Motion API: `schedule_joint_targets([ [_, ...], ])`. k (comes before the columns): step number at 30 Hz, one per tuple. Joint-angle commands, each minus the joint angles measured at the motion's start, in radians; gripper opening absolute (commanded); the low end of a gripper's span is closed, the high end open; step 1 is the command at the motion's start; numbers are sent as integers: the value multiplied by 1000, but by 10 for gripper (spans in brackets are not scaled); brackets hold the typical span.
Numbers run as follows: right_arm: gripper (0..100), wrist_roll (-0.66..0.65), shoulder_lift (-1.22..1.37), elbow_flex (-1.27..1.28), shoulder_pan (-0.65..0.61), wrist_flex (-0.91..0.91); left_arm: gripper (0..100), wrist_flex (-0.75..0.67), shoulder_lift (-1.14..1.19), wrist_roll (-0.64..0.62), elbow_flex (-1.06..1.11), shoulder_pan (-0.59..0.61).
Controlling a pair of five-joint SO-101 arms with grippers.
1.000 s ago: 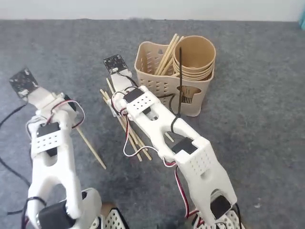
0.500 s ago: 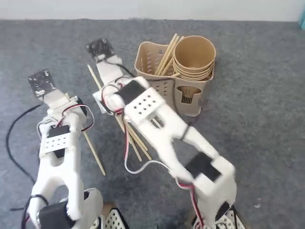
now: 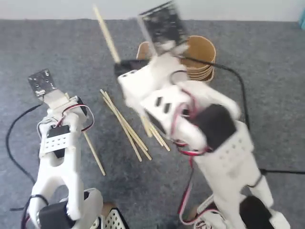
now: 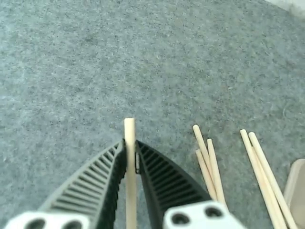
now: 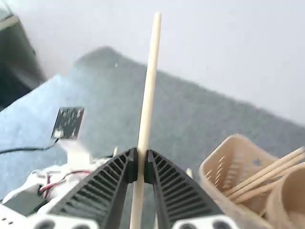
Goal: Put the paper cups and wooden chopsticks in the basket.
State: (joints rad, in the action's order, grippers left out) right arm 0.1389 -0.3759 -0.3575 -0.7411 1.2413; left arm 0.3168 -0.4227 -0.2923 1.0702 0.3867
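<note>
Grey carpet (image 3: pixel 267 71) covers whole work surface. White wall (image 3: pixel 238 9) runs along carpet's far edge. Dark object (image 5: pixel 14 57) stands just off carpet's edge, near wall.

Right arm (image 3: pixel 167 100) blurred in high view, covering most of basket (image 3: pixel 141 50) and part of cups (image 3: pixel 205 57). Left wrist view: held chopstick (image 4: pixel 129 138) cut off by picture edge.

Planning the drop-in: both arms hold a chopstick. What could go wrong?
A long length of chopstick sticks out past the right jaws; it might pivot or slip. The basket slot already holds chopsticks beside the paper cups; the tip could snag. The left jaws hold a second chopstick nearby; arms could clash.
</note>
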Motion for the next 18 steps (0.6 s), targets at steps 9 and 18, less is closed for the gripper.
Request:
schedule_joint_targets([
  [9,7,-51,-77,29,124,-254,10,-26,-57,12,8,8],
  [18,7,-52,-371,482,145,-458,10,-26,-58,12,7,5],
])
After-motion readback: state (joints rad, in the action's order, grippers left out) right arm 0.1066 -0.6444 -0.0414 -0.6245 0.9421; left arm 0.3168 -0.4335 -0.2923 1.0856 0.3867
